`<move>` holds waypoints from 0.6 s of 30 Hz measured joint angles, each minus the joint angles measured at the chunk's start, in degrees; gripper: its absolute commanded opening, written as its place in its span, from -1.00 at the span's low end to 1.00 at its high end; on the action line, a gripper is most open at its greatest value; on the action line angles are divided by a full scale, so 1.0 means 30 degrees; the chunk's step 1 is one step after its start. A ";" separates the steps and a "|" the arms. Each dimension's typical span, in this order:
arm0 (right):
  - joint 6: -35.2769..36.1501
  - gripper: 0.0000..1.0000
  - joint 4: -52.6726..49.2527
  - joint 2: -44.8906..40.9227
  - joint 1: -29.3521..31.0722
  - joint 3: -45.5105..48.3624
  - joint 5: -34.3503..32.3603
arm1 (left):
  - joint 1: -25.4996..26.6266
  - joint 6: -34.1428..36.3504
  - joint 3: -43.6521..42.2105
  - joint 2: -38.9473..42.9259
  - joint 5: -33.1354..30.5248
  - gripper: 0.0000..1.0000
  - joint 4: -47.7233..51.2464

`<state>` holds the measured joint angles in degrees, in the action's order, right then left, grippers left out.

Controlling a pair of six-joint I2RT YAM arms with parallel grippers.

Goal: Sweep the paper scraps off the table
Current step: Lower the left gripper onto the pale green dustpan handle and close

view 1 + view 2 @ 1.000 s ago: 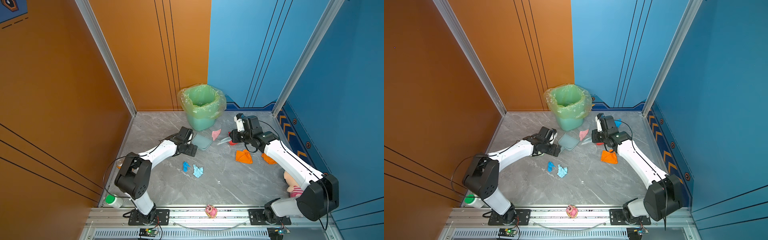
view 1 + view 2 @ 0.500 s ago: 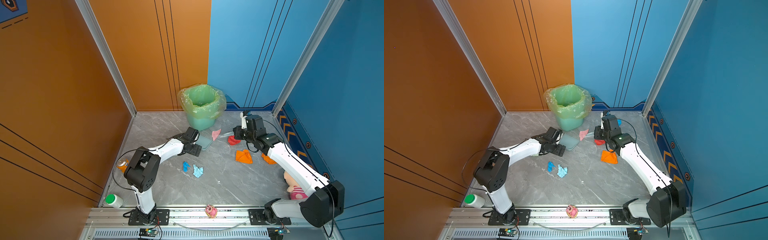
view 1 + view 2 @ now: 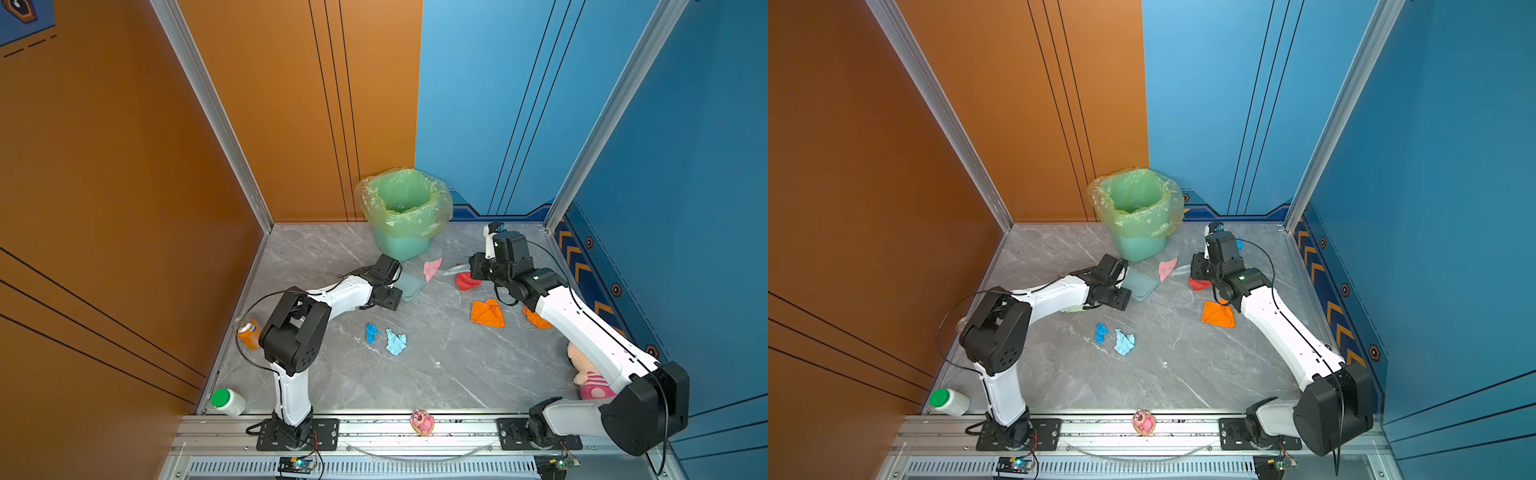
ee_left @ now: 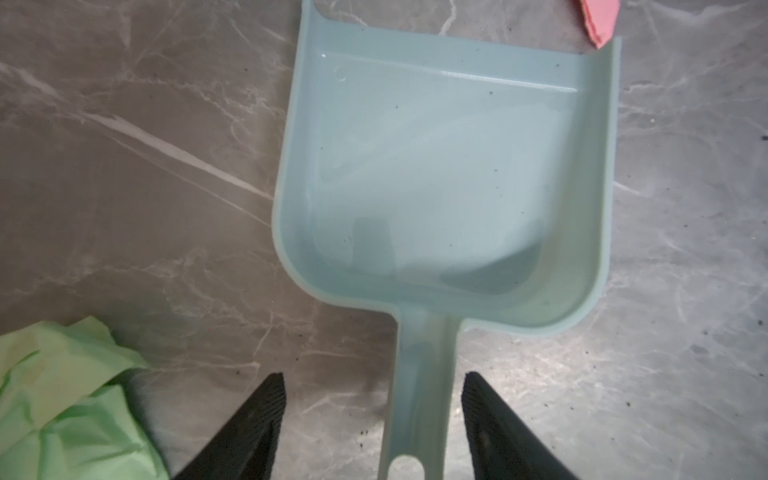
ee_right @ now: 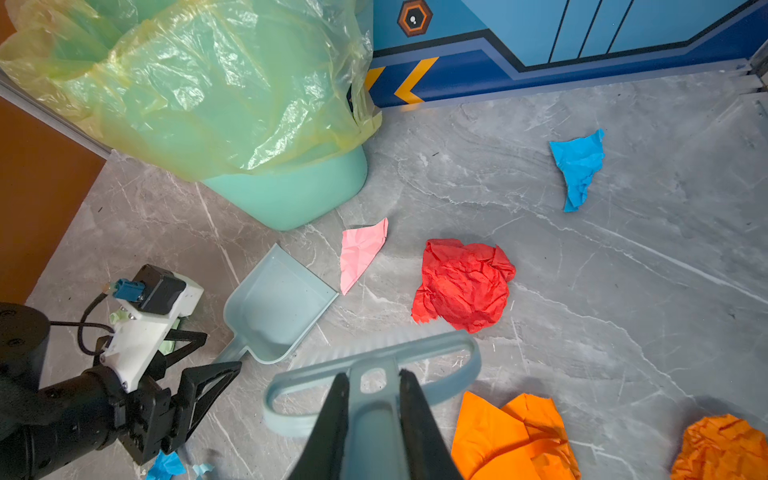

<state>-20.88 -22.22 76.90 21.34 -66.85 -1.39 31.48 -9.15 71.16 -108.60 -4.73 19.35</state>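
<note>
**Brush gripped, dustpan not yet**

Right gripper [image 5: 374,374] clamped on brush [image 5: 436,345] handle. Left gripper [image 4: 372,375] jaws apart, straddling dustpan [image 4: 449,174] handle. Paper scraps on table [image 3: 415,374]: red scrap [image 3: 467,281] 1 o'clock of centre, orange scrap [image 3: 486,313] 3, blue scraps [image 3: 395,341] 8.

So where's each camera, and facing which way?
Top views: high above the front rail, looking down on the grey marble table; left arm and right arm show.
Left wrist: looks down on the pale blue plastic dustpan; open left tool astride its handle.
Right wrist: faces the green-lined bin; right tool shut on the pale blue brush.
Shared: both wrist views show the dustpan.
</note>
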 measured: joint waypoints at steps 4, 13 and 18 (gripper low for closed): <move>0.0000 -1.00 0.0087 0.0000 -0.0087 0.0102 0.0000 | 0.0109 -0.0058 0.0160 -0.0197 -0.0007 0.21 -0.0131; 0.0000 -1.00 0.0124 -0.0146 -0.0262 0.0393 0.0000 | 0.0466 -0.0124 0.0510 -0.0882 -0.0168 0.12 -0.0546; -0.0007 -1.00 0.0131 -0.0335 -0.0386 0.0423 0.0000 | 0.0583 -0.0124 0.0546 -0.1282 -0.0233 0.06 -0.0590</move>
<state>-20.91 -21.82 75.90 20.18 -65.58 -1.39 33.23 -9.52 72.79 -112.44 -5.43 17.58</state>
